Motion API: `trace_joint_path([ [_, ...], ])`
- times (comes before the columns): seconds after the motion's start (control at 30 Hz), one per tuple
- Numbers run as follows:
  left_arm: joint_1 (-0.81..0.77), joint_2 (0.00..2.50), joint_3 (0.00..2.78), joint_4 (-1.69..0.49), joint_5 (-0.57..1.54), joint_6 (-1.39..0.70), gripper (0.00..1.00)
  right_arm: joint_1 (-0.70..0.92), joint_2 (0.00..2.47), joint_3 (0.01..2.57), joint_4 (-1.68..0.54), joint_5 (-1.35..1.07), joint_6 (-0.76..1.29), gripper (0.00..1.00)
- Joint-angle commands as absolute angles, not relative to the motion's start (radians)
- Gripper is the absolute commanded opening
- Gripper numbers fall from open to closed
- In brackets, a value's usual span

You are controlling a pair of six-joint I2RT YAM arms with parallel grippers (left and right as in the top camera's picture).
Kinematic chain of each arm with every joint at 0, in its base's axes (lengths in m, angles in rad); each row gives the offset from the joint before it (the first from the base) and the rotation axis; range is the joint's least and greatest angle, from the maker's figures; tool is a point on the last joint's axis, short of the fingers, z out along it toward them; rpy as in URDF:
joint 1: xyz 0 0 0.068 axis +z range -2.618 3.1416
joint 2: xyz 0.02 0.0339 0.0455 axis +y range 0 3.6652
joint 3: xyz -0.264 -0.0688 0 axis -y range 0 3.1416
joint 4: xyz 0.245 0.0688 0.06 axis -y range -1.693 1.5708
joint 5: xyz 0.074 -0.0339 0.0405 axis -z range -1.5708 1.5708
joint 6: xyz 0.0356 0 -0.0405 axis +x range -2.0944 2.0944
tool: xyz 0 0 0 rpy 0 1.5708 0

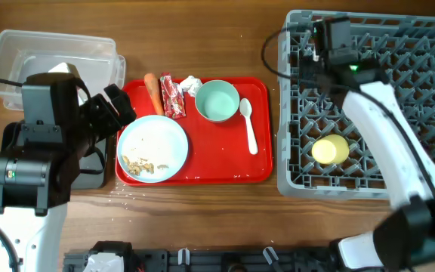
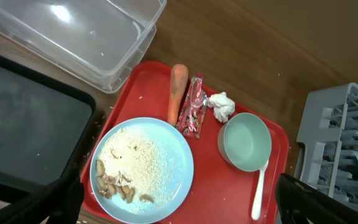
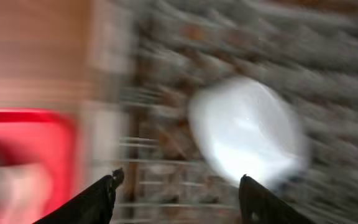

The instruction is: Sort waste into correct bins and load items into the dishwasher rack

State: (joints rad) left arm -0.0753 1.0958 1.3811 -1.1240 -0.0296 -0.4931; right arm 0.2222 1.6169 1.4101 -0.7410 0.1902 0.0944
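On the red tray (image 1: 259,170), at its front left corner, sits the pale blue plate (image 1: 152,149), carrying pale rice-like food scraps (image 2: 138,163) with a few brown pieces at its near edge. Behind the plate, along the tray's rear edge, lie the orange carrot (image 1: 153,92), the red patterned wrapper (image 1: 174,97) just beside it, and the crumpled white tissue (image 1: 191,84) next to the wrapper. The mint-green bowl (image 1: 217,100) stands upright and empty beside the tissue, and the white spoon (image 1: 248,125) lies at the bowl's right, bowl end rearward. The left gripper (image 2: 179,199) hovers above the plate with its fingers spread wide and nothing held. Left of the tray, the clear tub (image 1: 51,57) stands at the rear and the black tray (image 2: 23,127) in front of it, largely covered by the left arm in the overhead view. Right of the tray stands the grey dishwasher rack (image 1: 368,177), with the yellow cup (image 1: 330,149) resting among its front pegs. The right gripper (image 3: 179,186) is over the rack's rear left area; its view is heavily blurred, but its fingers stand apart with nothing between them, and a pale round shape (image 3: 247,130) lies on the rack beyond them, too blurred to name. All items rest on a brown wooden table (image 1: 202,219), which shows small pale specks near the tray's front edge.
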Motion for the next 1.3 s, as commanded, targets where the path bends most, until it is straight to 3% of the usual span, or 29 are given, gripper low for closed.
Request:
trace_joint_path([
  [0.0, -0.070, 1.096, 1.397, -1.122, -0.043, -0.506, 1.00, 0.352, 1.568, 1.431, -0.760, -0.210, 0.211, 0.66],
  [0.17, -0.070, 1.096, 1.397, -1.122, -0.043, -0.506, 1.00, 0.556, 1.755, 1.398, -0.772, -0.113, 0.527, 0.64],
  [0.3, -0.070, 1.096, 1.397, -1.122, -0.043, -0.506, 1.00, 0.547, 1.971, 1.398, -0.643, -0.056, 0.639, 0.61],
  [0.37, -0.070, 1.096, 1.397, -1.122, -0.043, -0.506, 1.00, 0.535, 2.033, 1.399, -0.595, -0.133, 0.639, 0.30],
  [0.4, -0.070, 1.096, 1.397, -1.122, -0.043, -0.506, 1.00, 0.535, 2.032, 1.399, -0.596, -0.132, 0.627, 0.27],
  [0.47, -0.070, 1.096, 1.397, -1.122, -0.043, -0.506, 1.00, 0.535, 2.031, 1.399, -0.599, -0.110, 0.629, 0.08],
  [0.5, -0.070, 1.096, 1.397, -1.122, -0.043, -0.506, 1.00, 0.535, 2.024, 1.399, -0.616, -0.086, 0.632, 0.04],
  [0.67, -0.070, 1.096, 1.397, -1.122, -0.043, -0.506, 1.00, 0.411, 1.732, 1.433, -0.844, 0.249, 0.631, 0.04],
  [0.7, -0.070, 1.096, 1.397, -1.122, -0.043, -0.506, 1.00, 0.324, 1.597, 1.433, -0.877, 0.368, 0.630, 0.04],
  [0.83, -0.070, 1.096, 1.397, -1.122, -0.043, -0.506, 1.00, 0.117, 1.434, 1.432, -0.889, 0.811, 0.596, 0.04],
  [0.97, -0.070, 1.096, 1.397, -1.122, -0.043, -0.506, 1.00, -0.021, 1.488, 1.431, -0.839, 1.154, 0.419, 0.04],
  [1.27, -0.070, 1.096, 1.397, -1.122, -0.043, -0.506, 1.00, -0.159, 1.768, 1.431, -0.690, 1.261, 0.208, 0.04],
])
